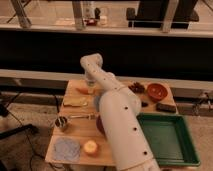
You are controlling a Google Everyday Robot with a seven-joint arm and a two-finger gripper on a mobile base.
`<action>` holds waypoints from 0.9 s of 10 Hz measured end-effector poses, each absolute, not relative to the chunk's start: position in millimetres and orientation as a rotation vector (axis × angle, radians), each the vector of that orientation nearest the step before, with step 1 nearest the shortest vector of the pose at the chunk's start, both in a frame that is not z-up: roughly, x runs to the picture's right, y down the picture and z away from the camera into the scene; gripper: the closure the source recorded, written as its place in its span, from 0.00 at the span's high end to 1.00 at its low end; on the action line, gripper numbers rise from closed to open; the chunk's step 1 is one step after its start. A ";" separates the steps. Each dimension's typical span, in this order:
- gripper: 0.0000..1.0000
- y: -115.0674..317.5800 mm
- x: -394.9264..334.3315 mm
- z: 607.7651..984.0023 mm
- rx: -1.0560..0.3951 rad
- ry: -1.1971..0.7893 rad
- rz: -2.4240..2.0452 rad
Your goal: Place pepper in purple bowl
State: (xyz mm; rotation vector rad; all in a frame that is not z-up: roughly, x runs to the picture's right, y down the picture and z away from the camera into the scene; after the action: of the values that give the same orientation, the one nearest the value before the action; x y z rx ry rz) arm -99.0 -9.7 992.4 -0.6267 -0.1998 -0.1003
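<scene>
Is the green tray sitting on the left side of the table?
No, the green tray sits at the table's right edge, while the tool hangs over the far left part, by the pepper.
</scene>
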 end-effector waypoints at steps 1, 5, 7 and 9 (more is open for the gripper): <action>0.01 -22.4 -98.6 970.7 -0.594 -0.227 -0.092; 0.01 -55.8 -95.3 904.1 -0.481 -0.314 -0.060; 0.01 -49.5 -91.4 875.8 -0.456 -0.335 -0.057; 0.01 -31.2 -76.6 843.5 -0.444 -0.338 -0.061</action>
State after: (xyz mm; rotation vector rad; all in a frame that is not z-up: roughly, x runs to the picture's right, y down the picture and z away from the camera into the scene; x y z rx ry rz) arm -76.6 -31.2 843.5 -0.4442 -0.3378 -0.0609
